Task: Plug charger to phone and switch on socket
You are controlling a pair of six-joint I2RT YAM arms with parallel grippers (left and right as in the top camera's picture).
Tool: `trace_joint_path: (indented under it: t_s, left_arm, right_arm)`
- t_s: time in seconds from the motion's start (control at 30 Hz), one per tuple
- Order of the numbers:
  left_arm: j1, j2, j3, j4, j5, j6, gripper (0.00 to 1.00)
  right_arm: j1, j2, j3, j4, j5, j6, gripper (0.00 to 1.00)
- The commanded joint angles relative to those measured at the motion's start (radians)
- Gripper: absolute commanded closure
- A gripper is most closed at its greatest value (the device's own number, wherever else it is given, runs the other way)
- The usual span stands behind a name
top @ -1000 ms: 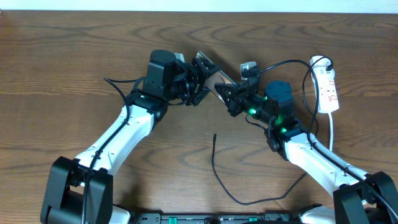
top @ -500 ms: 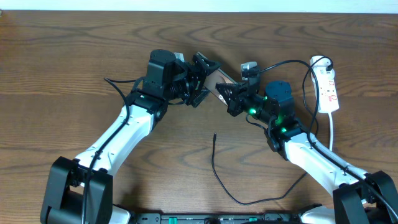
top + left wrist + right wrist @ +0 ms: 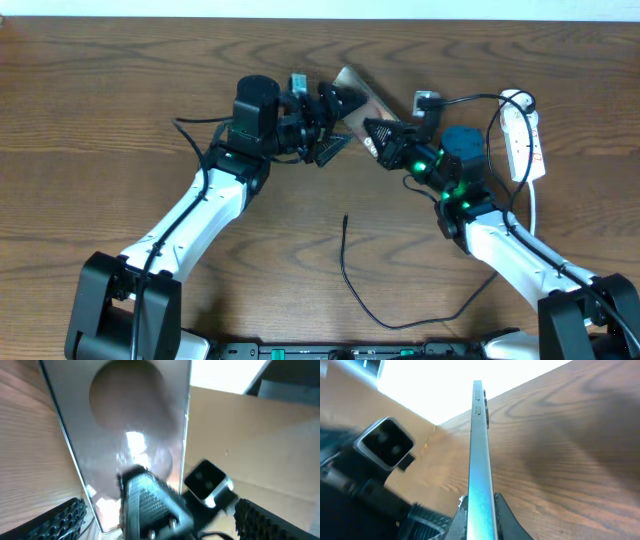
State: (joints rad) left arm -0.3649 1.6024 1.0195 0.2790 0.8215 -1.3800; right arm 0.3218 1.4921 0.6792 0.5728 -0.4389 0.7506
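Observation:
My right gripper is shut on the lower end of the phone and holds it tilted above the table at the back middle. In the right wrist view the phone shows edge-on between the jaws. In the left wrist view its glossy brownish face with a pale round patch fills the left and middle of the frame. My left gripper is open, its fingers spread either side of the phone's lower end. The charger lies loose on the table at the front middle, its tip pointing towards the far edge. The socket lies at the far right.
The white cord runs from the socket towards the front right. A thick black robot cable arches over the right arm near the socket. Brown wooden table lies all round.
The right gripper has carried the phone up and towards the far right, tilting it more upright. The left gripper has followed to the right. The charger has not moved.

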Motion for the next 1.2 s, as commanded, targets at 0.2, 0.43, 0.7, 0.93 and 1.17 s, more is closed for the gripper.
trace_joint_path:
  t_s: [0.2,0.43,0.7,0.93,1.17]
  left_arm:
    - [0.014,-0.020,0.000,0.015,0.077,0.017,0.04]
    - [0.074,-0.020,0.000,0.015,0.092,0.024,0.04]
    - [0.123,-0.020,0.000,0.015,0.091,0.036,0.04]
    - [0.123,-0.020,0.000,0.016,0.063,0.036,0.04]
    - [0.131,-0.020,0.000,0.016,0.023,0.037,0.16]
  right_arm:
    - [-0.035,-0.003,0.014,0.012,0.112,0.528,0.98]
    - [-0.033,-0.003,0.014,0.043,0.056,0.868,0.98]
    - [0.013,-0.003,0.014,0.179,-0.016,0.932,0.98]
    - [0.101,-0.003,0.014,0.180,-0.016,1.078,0.98]
    - [0.154,-0.003,0.014,0.179,-0.005,1.132,0.99]
